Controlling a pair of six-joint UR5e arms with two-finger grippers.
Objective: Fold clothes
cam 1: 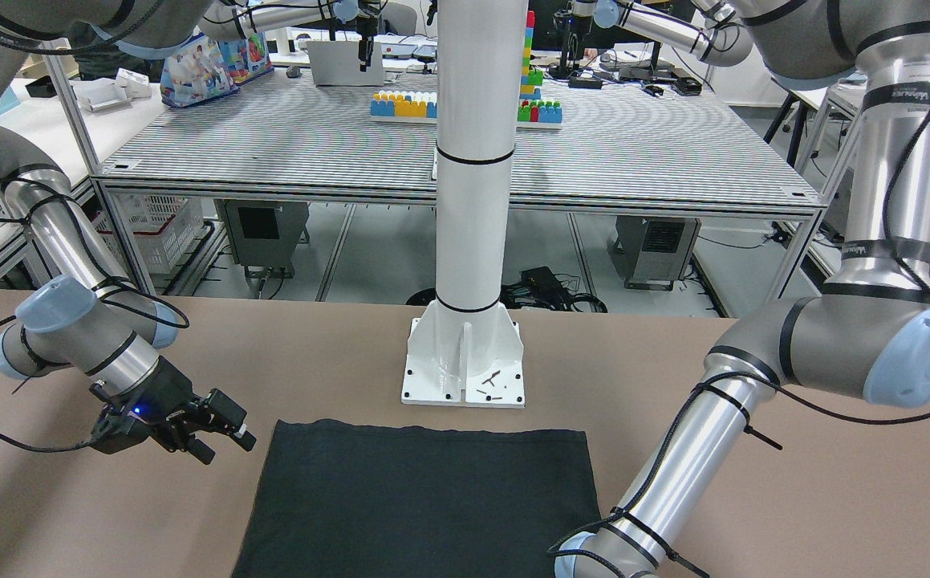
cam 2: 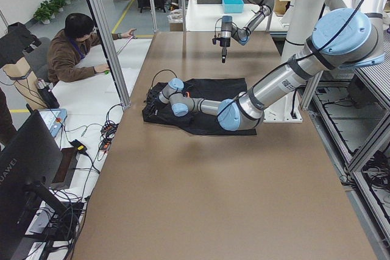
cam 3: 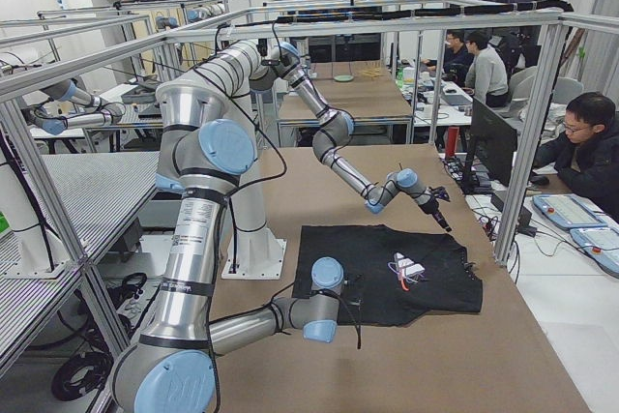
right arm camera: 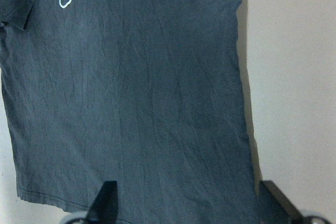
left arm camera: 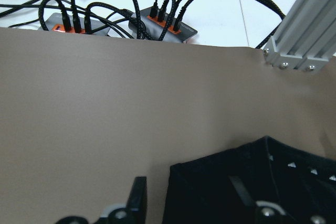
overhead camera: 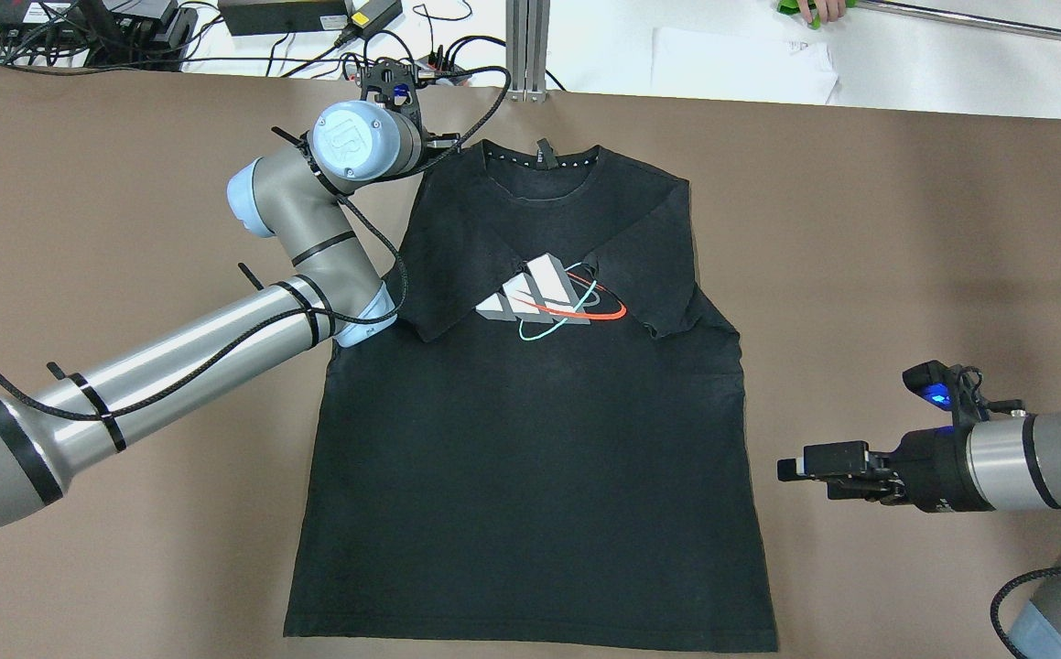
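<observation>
clothes [overhead camera: 530, 439]: collar far, hem near
left fingers [left arm camera: 137, 199]: spread, astride shoulder edge
right fingers [right arm camera: 107, 198]: spread, beside side edge

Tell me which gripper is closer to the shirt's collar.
Left. The left gripper is over one shoulder of the shirt, right beside the collar. The right gripper is off to the side, level with its lower half.

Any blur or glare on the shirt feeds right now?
Overhead: even light, T-shirt and its print sharp. Both wrist views: fabric in focus, jaws blurred at the bottom edge. Front-facing: moiré on the slatted bench behind.
</observation>
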